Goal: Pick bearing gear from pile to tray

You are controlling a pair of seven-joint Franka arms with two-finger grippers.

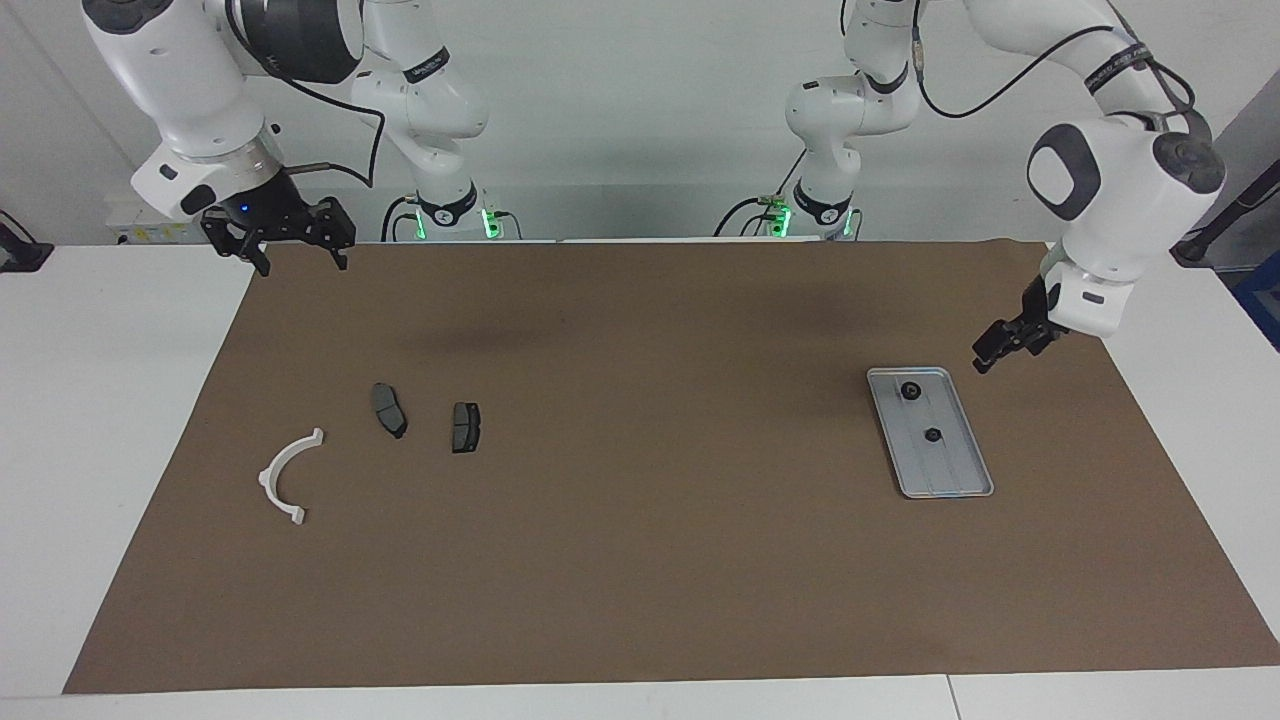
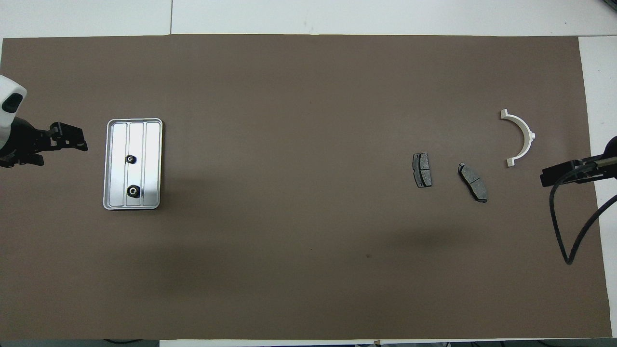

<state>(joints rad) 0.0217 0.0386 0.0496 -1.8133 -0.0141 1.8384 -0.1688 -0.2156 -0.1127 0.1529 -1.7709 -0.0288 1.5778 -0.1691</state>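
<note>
The silver tray [image 1: 962, 472] [image 2: 153, 140] lies toward the left arm's end of the table. In it lie two small black bearing gears [image 1: 911, 391] [image 2: 130, 158], one [image 1: 932, 435] [image 2: 133, 191] apart from the other. The pile toward the right arm's end is a white half-ring bracket [image 1: 283, 474] [image 2: 522, 138] and two dark grey pads [image 1: 389, 410] [image 1: 465, 427]. My left gripper [image 1: 987, 353] [image 2: 72, 140] hangs open and empty over the mat just beside the tray. My right gripper [image 1: 300, 262] waits open and empty, raised over the mat's end near the bracket.
A brown mat [image 1: 640, 560] covers most of the white table. The two pads [image 2: 422, 169] [image 2: 473, 182] lie flat side by side between the bracket and the mat's middle. A black cable [image 2: 561, 217] hangs from the right arm over the mat's edge.
</note>
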